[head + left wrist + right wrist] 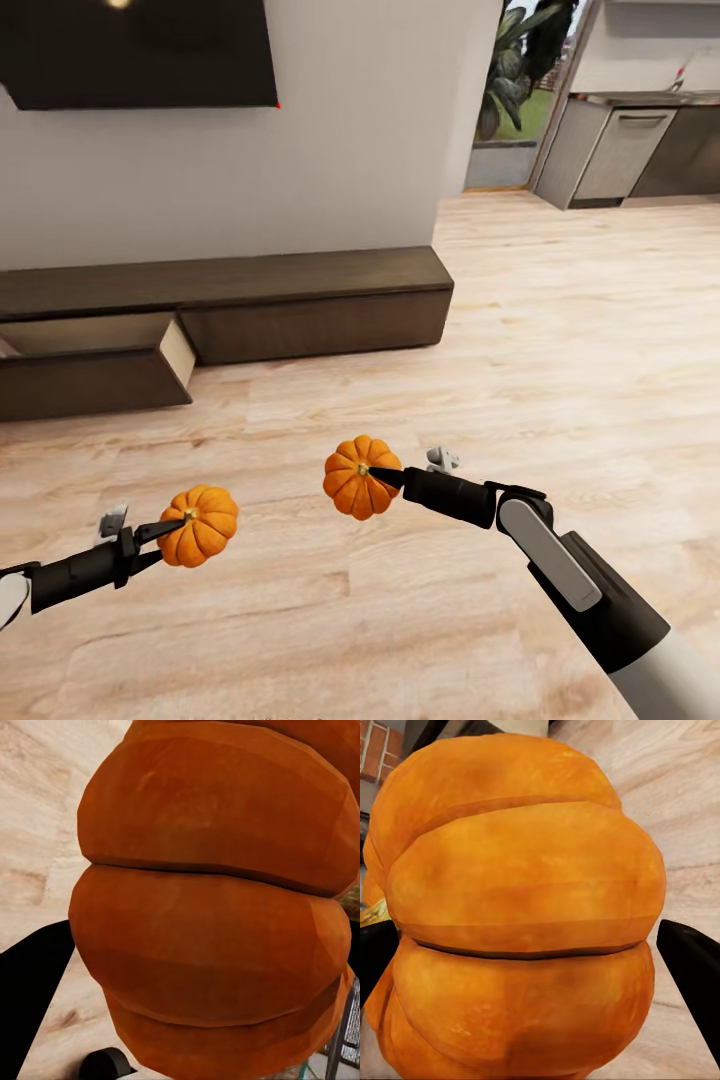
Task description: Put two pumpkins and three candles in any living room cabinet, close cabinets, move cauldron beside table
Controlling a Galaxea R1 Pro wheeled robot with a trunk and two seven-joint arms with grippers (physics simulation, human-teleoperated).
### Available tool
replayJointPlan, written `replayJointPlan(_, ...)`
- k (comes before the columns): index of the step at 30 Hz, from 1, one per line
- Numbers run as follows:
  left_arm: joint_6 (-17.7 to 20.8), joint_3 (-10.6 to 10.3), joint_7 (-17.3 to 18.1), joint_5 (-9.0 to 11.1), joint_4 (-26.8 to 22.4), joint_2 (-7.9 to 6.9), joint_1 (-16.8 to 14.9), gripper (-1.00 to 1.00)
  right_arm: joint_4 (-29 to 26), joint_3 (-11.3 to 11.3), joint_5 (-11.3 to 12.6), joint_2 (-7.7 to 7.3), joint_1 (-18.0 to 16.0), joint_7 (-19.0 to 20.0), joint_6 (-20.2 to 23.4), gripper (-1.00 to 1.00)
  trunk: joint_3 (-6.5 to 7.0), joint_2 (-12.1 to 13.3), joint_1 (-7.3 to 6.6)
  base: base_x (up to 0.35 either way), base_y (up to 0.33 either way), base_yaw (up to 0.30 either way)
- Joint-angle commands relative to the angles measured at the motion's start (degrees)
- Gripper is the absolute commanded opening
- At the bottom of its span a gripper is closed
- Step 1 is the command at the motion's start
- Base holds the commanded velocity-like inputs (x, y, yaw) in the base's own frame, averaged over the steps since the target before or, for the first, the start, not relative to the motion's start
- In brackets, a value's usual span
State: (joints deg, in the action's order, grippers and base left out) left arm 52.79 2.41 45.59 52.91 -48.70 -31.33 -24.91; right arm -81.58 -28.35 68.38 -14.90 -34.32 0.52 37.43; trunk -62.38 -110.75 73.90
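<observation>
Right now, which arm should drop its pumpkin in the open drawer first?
Left, probably. The left claw with its pumpkin sits on the open drawer's side; the right claw's pumpkin is farther over.

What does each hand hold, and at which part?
Left hand holds one pumpkin, right hand the other pumpkin, each gripped at the stem end.
</observation>
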Motion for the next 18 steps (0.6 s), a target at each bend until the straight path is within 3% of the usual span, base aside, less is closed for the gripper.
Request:
replayJointPlan(1,0.3,0.0,0.1,0.1,0.0,-0.01,0.0,-1.0,-0.1,0.0,0.3,-0.04,0.0,0.1,0.1,-1.0,-0.04,0.0,-0.01,0.0,0.208,0.289)
replayJointPlan(10,0.5,0.0,0.1,0.2,0.3,-0.04,0.0,-1.0,0.0,0.0,0.3,-0.04,0.0,0.2,0.1,-1.0,-0.04,0.0,-0.01,0.019,0.272,0.29)
replayJointPlan(18,0.5,0.0,0.1,0.1,0.3,-0.05,0.0,-1.0,0.2,0.0,0.3,-0.04,0.0,0.2,0.1,-1.0,-0.04,0.0,-0.01,0.227,0.204,0.29)
